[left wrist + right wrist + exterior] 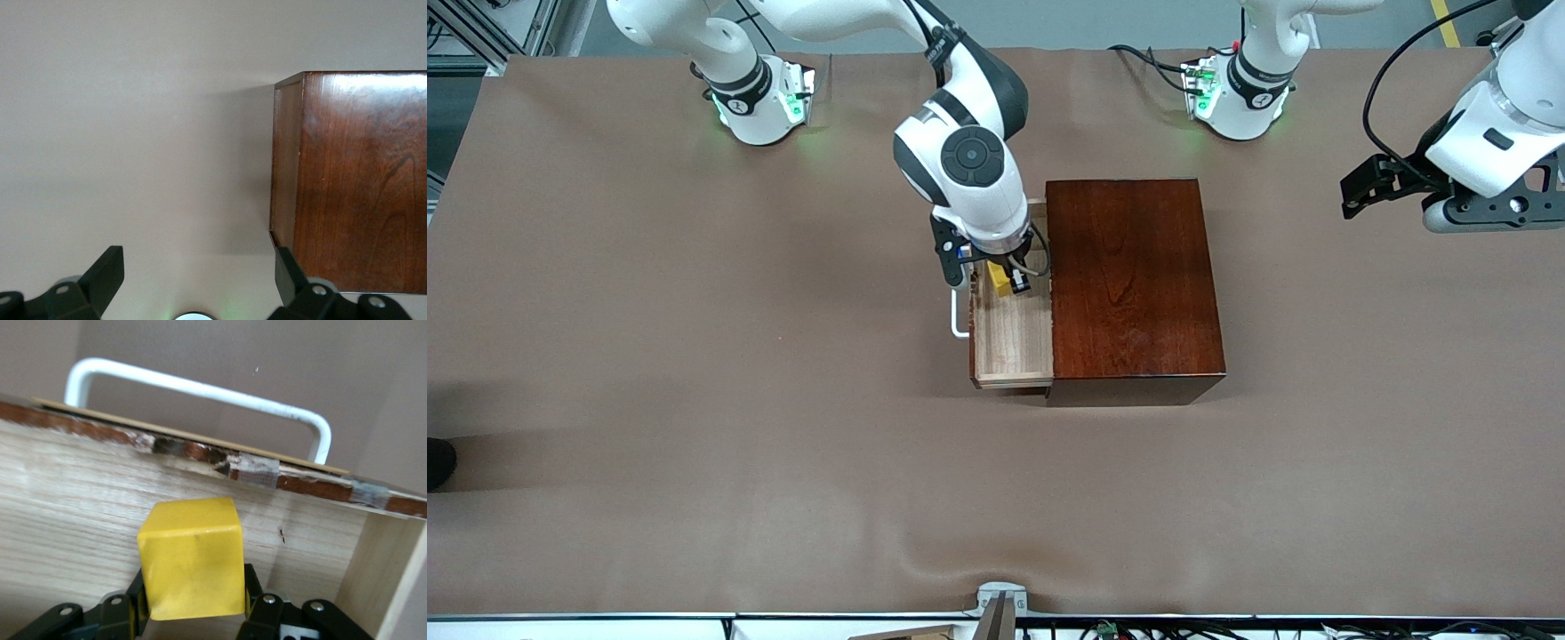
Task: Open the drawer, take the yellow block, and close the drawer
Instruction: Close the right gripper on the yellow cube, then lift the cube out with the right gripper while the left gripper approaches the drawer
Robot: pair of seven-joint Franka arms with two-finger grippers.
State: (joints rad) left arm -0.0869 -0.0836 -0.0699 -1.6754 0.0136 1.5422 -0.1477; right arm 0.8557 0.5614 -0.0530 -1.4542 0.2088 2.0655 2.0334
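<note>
The drawer [1011, 345] of the dark reddish-brown wooden box [1129, 284] stands pulled out toward the right arm's end of the table. Its pale wood floor [73, 500] and white handle [958, 322] are showing. My right gripper [1009, 283] reaches down into the drawer and is shut on the yellow block [998, 277]. In the right wrist view the yellow block [192, 557] sits between the black fingers [257, 600], close to the drawer's front wall and handle [200, 390]. My left gripper [1356, 196] waits open in the air at the left arm's end of the table.
The left wrist view shows its open gripper [197, 273] over bare brown table, with a corner of the wooden box [360, 180] beside it. Both arm bases [760, 98] stand along the table edge farthest from the front camera. Brown table cloth [694, 400] surrounds the box.
</note>
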